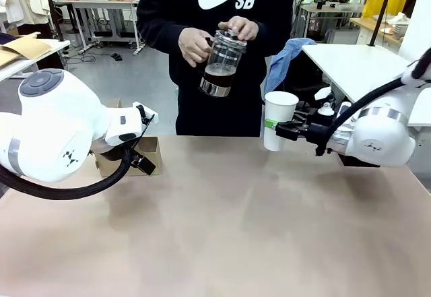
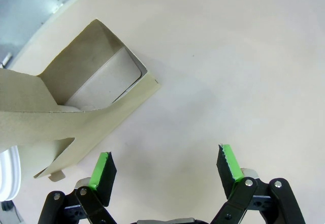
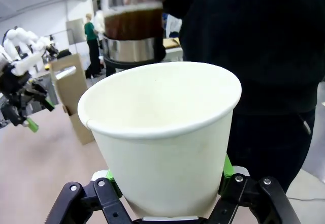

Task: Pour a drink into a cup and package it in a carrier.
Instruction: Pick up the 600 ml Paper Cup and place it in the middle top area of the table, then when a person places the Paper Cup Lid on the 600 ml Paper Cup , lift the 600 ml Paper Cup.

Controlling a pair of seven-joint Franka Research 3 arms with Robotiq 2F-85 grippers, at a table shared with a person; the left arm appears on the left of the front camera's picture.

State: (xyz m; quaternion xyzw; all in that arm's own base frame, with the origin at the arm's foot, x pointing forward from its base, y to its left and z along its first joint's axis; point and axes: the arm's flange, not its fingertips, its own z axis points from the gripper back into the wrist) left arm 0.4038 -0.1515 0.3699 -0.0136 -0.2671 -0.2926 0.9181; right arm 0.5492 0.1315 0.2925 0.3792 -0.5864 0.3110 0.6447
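Your right gripper (image 1: 280, 130) had the paper cup (image 1: 280, 107) clamped upright near the person's jug (image 1: 223, 53) of dark drink (image 1: 219, 77); left gripper (image 2: 166, 162) sat open beside the cardboard carrier (image 2: 35, 125).

The drink (image 1: 219, 76), dark brown, filled the lower part of a clear glass jug (image 1: 222, 53) held slightly tilted above the table's far edge. The white paper cup (image 1: 278, 115) stood upright and empty, off the table, clamped in the right gripper (image 1: 277, 130) just beside the jug. The brown cardboard carrier (image 1: 149, 149) sat on the table's far left, well apart.
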